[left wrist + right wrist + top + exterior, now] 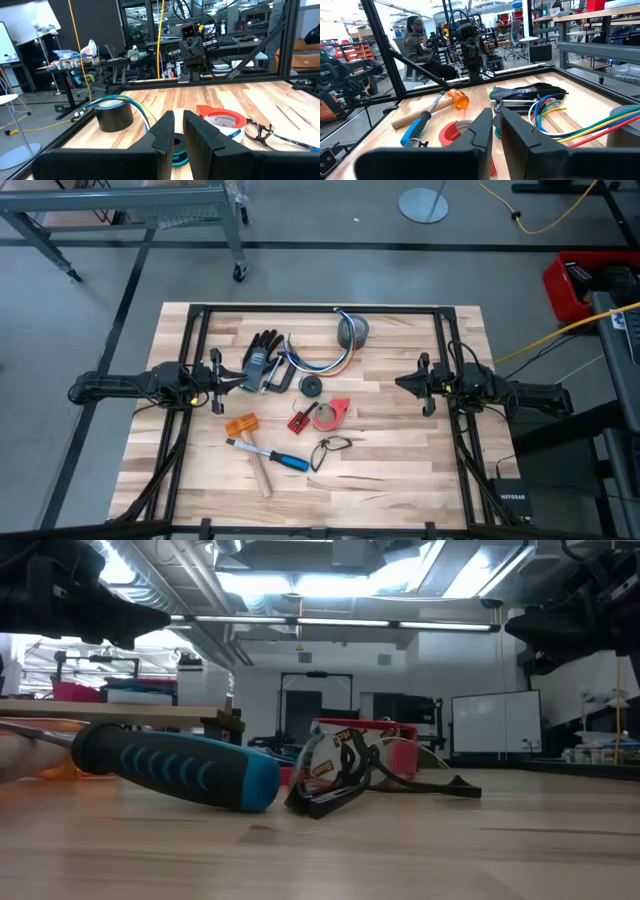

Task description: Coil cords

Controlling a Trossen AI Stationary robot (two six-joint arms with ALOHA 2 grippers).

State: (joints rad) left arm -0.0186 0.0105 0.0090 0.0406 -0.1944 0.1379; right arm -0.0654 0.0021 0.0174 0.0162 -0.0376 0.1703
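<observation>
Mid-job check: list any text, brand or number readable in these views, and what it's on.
"NETGEAR": on the black box at the table's right front corner, high view.
Yellow-and-black print on the red tape dispenser, low view: too blurred to read.
Nothing readable on the cords or the hammer.

One word can be read: "NETGEAR", in small white letters on a dark box (510,495) sitting at the desk's near right corner, seen from above. In the low view, the red tape dispenser (372,745) carries a strip with yellow and dark print along its top edge, and the roll of tape (322,770) in front of it shows more yellow and dark print, but none of those letters can be made out. Nothing else on the desk shows legible writing, labels or numbers.
</observation>
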